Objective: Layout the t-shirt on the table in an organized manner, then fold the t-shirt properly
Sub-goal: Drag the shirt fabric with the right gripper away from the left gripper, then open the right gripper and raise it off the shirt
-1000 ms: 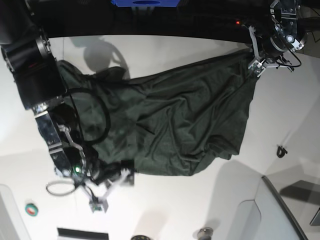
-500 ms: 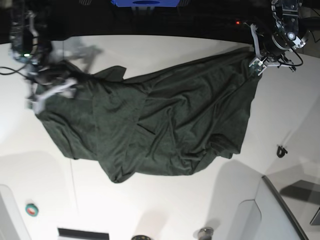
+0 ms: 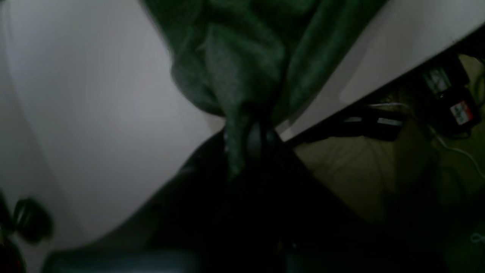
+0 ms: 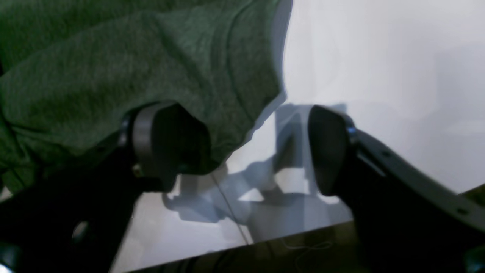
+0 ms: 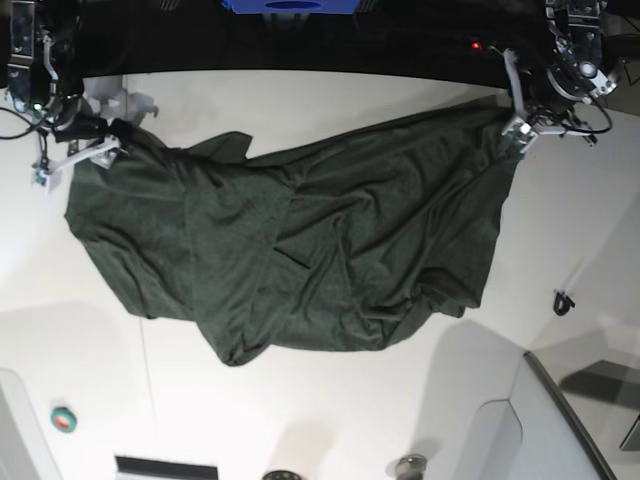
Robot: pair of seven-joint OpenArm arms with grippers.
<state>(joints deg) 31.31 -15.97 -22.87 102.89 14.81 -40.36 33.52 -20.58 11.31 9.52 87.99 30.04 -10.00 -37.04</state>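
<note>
Here the dark green t-shirt (image 5: pixel 300 250) lies spread and wrinkly across the white table (image 5: pixel 300 420). It reaches almost from one far corner of the table to the other.

The left gripper (image 5: pixel 518 128) is at the far edge of the table, at one corner of the t-shirt. It is pinched tight on a bunch of the green cloth. In the left wrist view the cloth (image 3: pixel 235 76) gathers into a narrow tail that goes down into the dark jaws.

The right gripper (image 5: pixel 75 140) is at the other far corner of the t-shirt. Its two fingers stand apart. In the right wrist view one dark finger (image 4: pixel 166 144) is on top of the t-shirt (image 4: pixel 151 68), near its edge. The other finger (image 4: pixel 329 151) is out over the bare table (image 4: pixel 379 57), just beside the cloth. It is not squeezing the cloth.
</note>
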